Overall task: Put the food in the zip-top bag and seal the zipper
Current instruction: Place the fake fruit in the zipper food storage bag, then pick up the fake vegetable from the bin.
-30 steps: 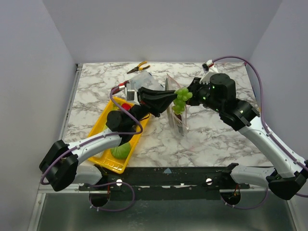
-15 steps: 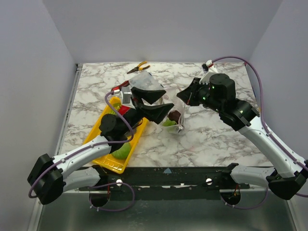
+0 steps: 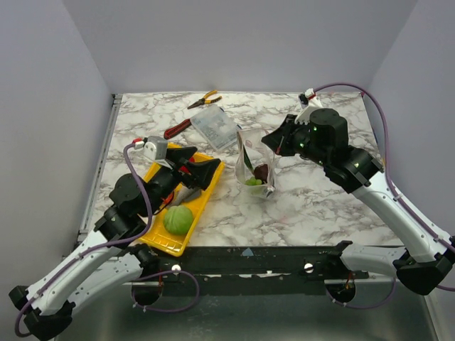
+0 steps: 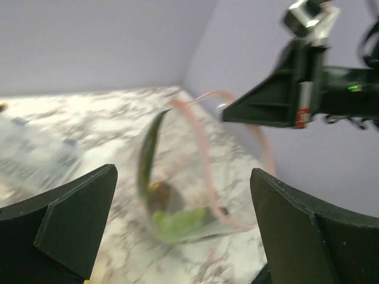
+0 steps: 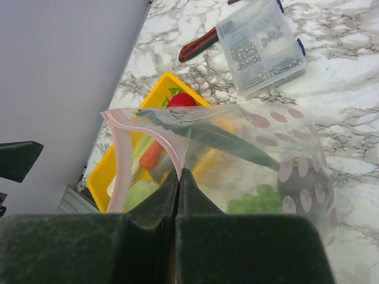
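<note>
The right gripper pinches the zip-top bag by its zipper, so the mouth stands open on the counter. The left gripper, spread and empty, hangs above the yellow tray, probably to fetch the cabbage.

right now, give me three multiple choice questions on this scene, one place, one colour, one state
1. What colour is the zipper of the zip-top bag?
A blue
B pink
C black

2. Where is the round green cabbage?
A inside the bag
B held up in the air
C in the yellow tray

3. How are the right fingers?
A spread wide
B shut on the bag's mouth
C shut on empty air

1 B: the mouth strip shows pink.
2 C: it lies at the tray's near end.
3 B: they meet with the bag's edge pinched between them.
</note>
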